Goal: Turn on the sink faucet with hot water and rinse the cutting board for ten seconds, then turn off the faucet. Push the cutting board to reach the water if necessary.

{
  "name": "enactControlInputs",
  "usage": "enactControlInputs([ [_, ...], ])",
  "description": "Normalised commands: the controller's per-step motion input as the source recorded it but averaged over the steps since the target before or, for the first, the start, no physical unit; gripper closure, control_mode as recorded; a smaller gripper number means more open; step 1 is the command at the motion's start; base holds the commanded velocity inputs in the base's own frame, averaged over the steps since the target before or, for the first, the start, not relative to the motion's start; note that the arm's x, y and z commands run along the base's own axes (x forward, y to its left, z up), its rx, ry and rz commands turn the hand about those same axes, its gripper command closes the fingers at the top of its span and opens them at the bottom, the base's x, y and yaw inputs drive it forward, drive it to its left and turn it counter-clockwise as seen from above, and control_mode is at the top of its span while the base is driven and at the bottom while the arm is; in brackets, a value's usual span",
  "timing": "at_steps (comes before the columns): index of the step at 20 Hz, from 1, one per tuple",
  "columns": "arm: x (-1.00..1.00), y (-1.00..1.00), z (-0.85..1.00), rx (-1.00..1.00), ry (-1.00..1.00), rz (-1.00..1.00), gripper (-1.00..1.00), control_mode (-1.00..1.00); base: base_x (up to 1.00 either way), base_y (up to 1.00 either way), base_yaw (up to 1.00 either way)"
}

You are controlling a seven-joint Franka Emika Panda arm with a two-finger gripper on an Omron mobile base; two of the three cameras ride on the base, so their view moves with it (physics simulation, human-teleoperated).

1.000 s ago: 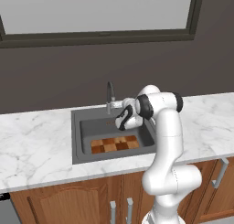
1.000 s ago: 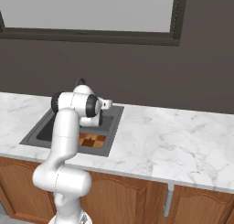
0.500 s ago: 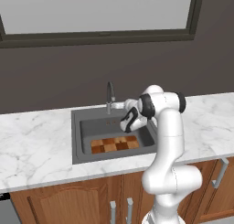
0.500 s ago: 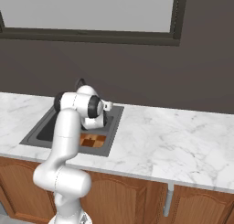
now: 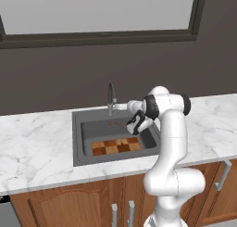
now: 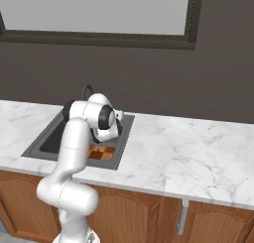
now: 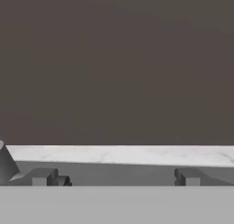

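The dark grey sink sits in the white marble counter, and the checkered wooden cutting board lies flat on its floor toward the front right. The faucet rises behind the basin with its arched spout. My gripper hangs over the right part of the basin, right of the faucet and well behind the board, touching neither. In the hand view my gripper is open and empty, facing the sink's back rim, with the faucet's base at far left. The board shows beside my arm. The water is out of view.
White marble counter stretches to both sides of the sink, with a wide stretch to the right. A dark wall with a window stands close behind the faucet. Wooden cabinets lie below.
My hand has shifted slightly right and down over the sink's right side. The jaws stay open and the board has not moved.
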Motion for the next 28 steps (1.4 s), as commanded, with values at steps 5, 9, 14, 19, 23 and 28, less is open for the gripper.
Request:
enactControlInputs([
  [5,-0.09,-1.00,-0.14,0.12,-0.13,0.06,-1.00,-1.00,0.00,0.00,0.00],
  [9,-0.15,-1.00,-0.11,0.12,-0.11,0.06,-1.00,-1.00,0.00,0.00,0.00],
  [14,-0.21,-0.72,-0.02,0.07,-0.05,0.01,-1.00,-1.00,0.00,0.00,0.00],
  [19,-0.18,-0.41,0.06,0.06,0.00,0.00,-1.00,-1.00,0.00,0.00,0.00],
  [23,-0.06,-0.46,0.06,0.05,0.00,0.00,-1.00,-1.00,0.00,0.00,0.00],
  [28,-0.18,-0.26,0.26,0.05,0.08,0.00,-1.00,-1.00,0.00,0.00,0.00],
])
